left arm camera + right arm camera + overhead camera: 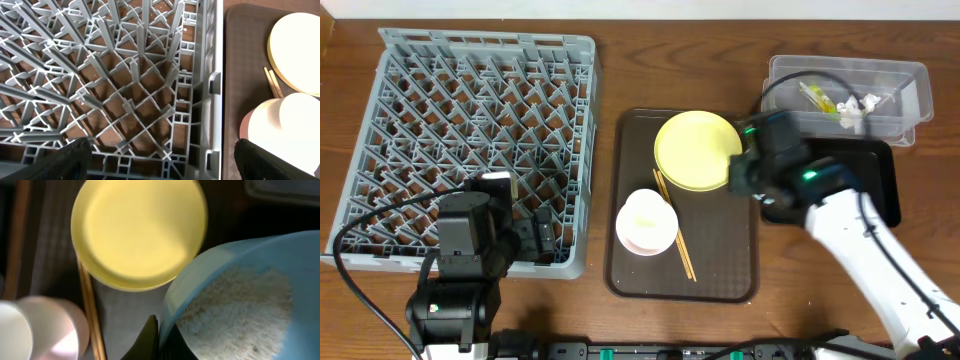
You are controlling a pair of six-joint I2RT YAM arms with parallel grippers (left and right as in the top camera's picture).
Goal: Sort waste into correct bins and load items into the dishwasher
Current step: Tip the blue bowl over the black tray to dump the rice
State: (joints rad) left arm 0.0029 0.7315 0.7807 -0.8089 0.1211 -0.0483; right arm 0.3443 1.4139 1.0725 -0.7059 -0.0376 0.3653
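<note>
My right gripper (159, 340) is shut on the rim of the light blue bowl (235, 265), which holds whitish rice scraps (235, 310). It hangs over the brown tray's right edge, next to the yellow plate (695, 150). In the overhead view the arm hides the bowl. A white cup (645, 213) sits inside the pink bowl (650, 243), with the chopsticks (677, 240) beside them. My left gripper (162, 160) is open and empty over the near right corner of the grey dish rack (470, 130). The clear tub (895, 85) holds a wrapper (817, 97) and paper bits (858, 108).
The brown serving tray (720, 270) lies between the rack and the bins. The black tray (880, 180) lies in front of the clear tub, partly under my right arm. Cables run along the table's near edge.
</note>
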